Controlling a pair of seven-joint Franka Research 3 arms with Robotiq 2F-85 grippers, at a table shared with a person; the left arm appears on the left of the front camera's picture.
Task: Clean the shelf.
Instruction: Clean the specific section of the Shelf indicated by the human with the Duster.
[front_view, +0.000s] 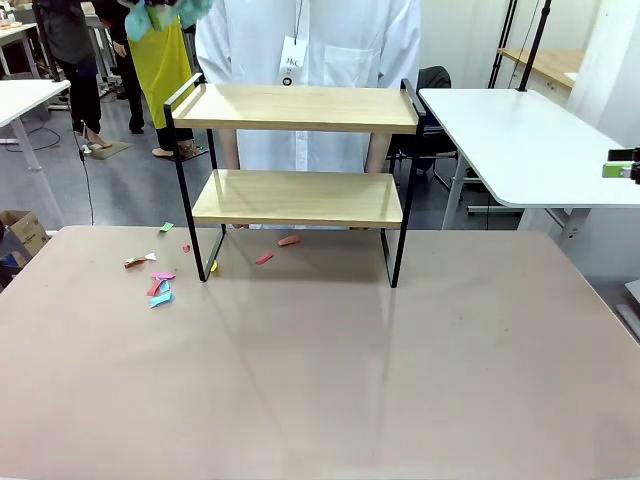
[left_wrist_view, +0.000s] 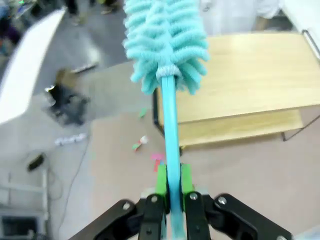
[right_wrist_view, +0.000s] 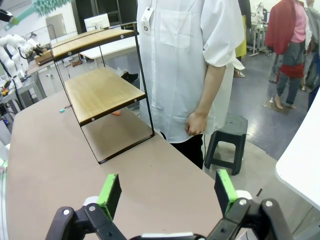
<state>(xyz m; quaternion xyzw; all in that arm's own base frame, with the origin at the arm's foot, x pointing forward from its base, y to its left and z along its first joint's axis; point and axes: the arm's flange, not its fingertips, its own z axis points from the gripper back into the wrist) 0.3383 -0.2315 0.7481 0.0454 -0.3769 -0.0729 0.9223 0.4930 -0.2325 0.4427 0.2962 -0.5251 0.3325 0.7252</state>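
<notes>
The shelf (front_view: 295, 108) stands upright toward the far side of the surface (front_view: 320, 380), directly in front of a person in a white coat (front_view: 310, 40). Its two light wood boards sit one above the other in the thin black frame, and both boards look bare. Small coloured paper scraps (front_view: 160, 285) lie on the surface just left of the shelf's left legs. A few more, red and yellow, lie beneath the lower board near the frame's feet.

The left tool (left_wrist_view: 172, 175) is clamped tight on the turquoise handle of a duster (left_wrist_view: 167, 40), its green pads pressed against either side of the stick. In the left wrist view the duster's fluffy head hangs over the left end of the top board; whether it touches the wood cannot be told.

The right tool (right_wrist_view: 167, 192) has its fingers spread wide and grips nothing. It hovers over the surface, well apart from the shelf, facing it and the person beside a dark stool (right_wrist_view: 225, 137).
</notes>
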